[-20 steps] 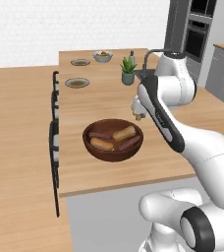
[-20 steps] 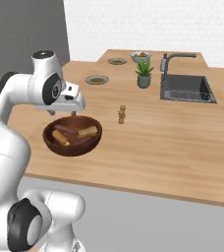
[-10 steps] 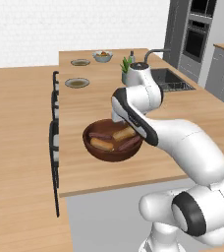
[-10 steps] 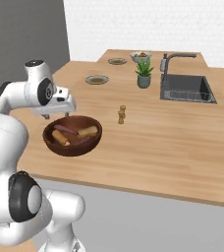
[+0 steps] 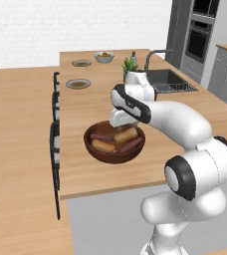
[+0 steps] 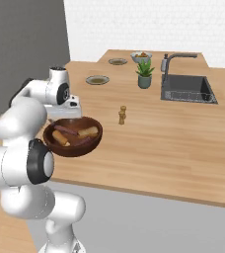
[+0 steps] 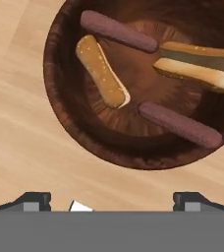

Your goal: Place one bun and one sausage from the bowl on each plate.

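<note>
Gripper [image 7: 111,199] hangs just over the bowl [image 5: 93,148], jaws spread wide, nothing held, likely lining up a first pick. Bowl sits near the counter's near edge, toward its left end. Inside, left to right in the hand view: bun [image 7: 101,70], upper sausage [image 7: 118,32], lower sausage [image 7: 179,125], second bun [image 7: 197,64], all loose with gaps for fingers. Two plates [image 5: 77,83] wait far back, still without bun or sausage. Bare counter lies between; pepper mill [image 6: 122,114] and plant [image 6: 144,74] stand right, off the path.
</note>
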Available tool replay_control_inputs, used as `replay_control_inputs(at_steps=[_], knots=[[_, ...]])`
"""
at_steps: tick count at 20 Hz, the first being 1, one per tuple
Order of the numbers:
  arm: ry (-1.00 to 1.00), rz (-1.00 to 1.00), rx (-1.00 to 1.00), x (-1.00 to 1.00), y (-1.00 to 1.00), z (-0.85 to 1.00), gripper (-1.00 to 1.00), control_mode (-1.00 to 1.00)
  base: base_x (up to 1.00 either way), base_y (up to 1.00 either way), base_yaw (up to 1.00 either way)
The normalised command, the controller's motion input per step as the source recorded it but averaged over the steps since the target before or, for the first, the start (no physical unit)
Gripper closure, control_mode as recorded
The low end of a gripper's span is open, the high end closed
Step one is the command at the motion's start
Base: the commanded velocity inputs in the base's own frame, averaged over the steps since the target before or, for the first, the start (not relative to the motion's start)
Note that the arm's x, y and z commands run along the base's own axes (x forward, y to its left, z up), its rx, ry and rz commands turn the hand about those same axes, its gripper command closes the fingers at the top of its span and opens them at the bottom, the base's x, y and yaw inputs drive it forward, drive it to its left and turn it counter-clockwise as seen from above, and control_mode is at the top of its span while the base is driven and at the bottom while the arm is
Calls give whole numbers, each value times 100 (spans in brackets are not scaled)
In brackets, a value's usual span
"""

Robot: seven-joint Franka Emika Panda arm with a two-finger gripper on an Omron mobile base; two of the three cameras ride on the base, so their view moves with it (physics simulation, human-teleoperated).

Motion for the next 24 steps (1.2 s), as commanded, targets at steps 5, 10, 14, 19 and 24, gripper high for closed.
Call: replay_control_inputs(at_steps=[5,10,14,19,24], knots=[[0,21,15,0,20,-44,-100,-100,0,0,0],[0,19,2,9,32,-52,-100,-100,0,0,0],[-3,16,0,25,15,-39,-100,-100,0,0,0],[0,14,0,41,8,-39,-100,-100,0,0,0],[0,13,0,20,19,-38,-100,-100,0,0,0]])
